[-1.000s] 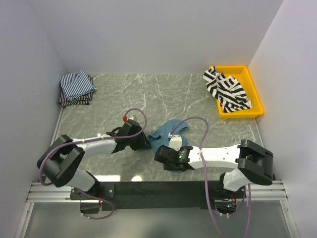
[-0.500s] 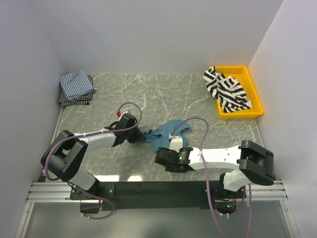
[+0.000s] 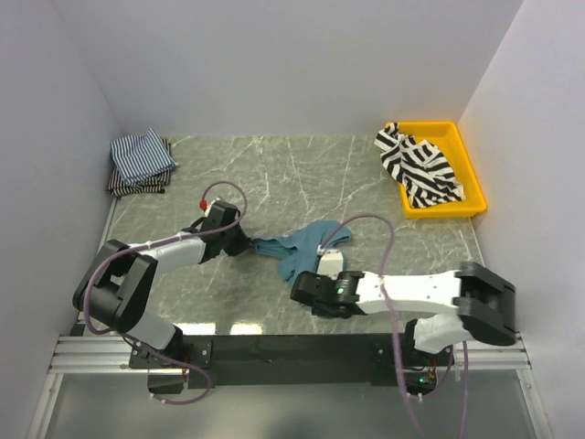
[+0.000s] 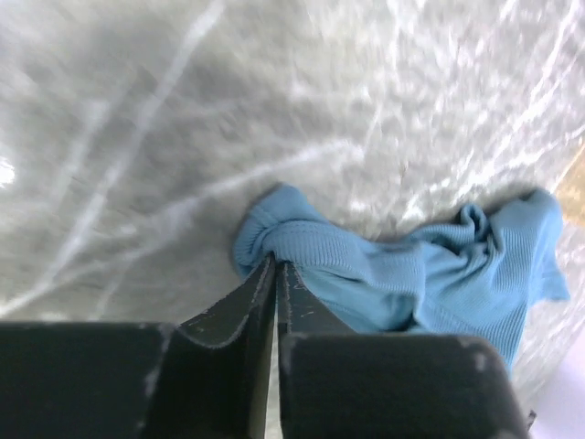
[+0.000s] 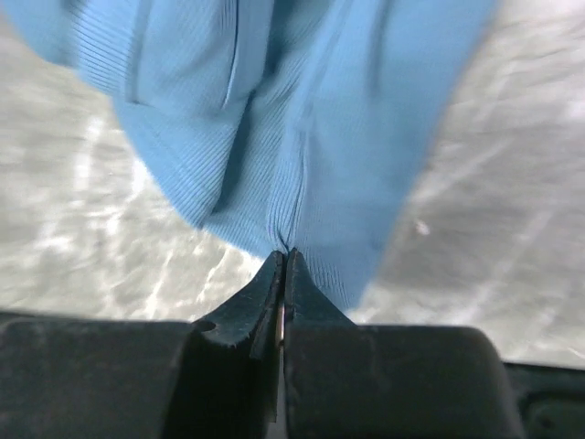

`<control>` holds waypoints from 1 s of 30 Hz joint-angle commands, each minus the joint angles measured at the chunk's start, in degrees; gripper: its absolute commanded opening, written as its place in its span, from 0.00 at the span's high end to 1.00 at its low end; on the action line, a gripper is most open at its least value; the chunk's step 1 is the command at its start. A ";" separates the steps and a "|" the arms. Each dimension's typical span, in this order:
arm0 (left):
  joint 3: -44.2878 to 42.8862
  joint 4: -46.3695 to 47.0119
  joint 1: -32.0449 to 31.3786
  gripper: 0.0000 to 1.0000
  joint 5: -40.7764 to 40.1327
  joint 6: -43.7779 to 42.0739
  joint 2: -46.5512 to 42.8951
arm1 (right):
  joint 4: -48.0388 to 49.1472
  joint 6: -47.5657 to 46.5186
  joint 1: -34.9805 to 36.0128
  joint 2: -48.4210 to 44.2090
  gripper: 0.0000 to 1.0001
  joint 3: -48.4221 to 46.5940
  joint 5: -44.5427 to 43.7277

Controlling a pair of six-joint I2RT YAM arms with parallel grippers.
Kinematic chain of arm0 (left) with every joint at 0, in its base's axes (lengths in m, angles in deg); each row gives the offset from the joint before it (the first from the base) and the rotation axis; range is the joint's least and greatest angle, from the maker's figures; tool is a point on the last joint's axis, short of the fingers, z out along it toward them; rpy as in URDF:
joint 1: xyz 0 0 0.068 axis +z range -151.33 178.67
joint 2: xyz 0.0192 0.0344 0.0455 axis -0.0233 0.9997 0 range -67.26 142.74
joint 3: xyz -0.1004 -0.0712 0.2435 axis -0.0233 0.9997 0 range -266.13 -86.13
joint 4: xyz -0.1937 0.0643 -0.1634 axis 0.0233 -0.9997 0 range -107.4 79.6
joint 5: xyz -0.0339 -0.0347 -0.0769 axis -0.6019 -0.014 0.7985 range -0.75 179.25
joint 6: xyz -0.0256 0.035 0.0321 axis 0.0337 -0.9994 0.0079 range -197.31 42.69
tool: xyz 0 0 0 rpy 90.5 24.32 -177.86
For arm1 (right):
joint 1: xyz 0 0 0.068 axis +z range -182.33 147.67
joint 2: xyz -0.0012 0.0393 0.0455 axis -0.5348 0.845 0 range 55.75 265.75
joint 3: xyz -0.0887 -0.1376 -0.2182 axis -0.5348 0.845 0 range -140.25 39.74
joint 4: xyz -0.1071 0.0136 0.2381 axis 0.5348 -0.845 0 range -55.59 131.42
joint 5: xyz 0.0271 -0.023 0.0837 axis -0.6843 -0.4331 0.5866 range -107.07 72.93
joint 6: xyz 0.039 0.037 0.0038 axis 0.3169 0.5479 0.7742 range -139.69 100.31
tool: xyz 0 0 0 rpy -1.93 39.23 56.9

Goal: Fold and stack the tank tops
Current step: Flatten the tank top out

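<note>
Teal tank top (image 3: 297,249): crumpled up on the desk (image 3: 302,174), roughly near-middle, strung out between the two arms, not folded yet.
Left gripper (image 4: 276,270): jaws pinched tight on the left end of the teal tank top, with a rolled bit of ribbed cloth right at the tips, down low by the desk.
Right gripper (image 5: 285,261): jaws clamped on the near edge of the same top, and the cloth fans out away from the tips.
Black-and-white striped top (image 3: 420,169): loose heap in the yellow tray (image 3: 475,194), one end flopping over the tray's far-left rim.
Yellow tray: far right corner of the desk, just beside the right wall.
Folded blue-white striped tops (image 3: 140,160): piled in the far left corner, well apart from the teal one.
Desk: grey-green marble look, pale walls on three sides.
</note>
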 commanded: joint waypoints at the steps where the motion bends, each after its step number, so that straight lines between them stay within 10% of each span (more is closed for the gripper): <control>1: -2.22 -0.08 1.91 0.99 -2.58 0.54 -2.56 | -9.47 2.71 -1.05 -10.00 1.00 -2.02 -7.17; 15: -5.03 -0.52 10.17 0.99 -3.99 2.39 -2.21 | -26.28 1.57 -14.93 -43.58 1.00 -7.89 -18.25; 30: -15.57 -2.10 13.87 0.99 -2.61 -1.91 1.75 | -19.27 -12.58 -22.50 -39.56 1.00 -13.10 -19.94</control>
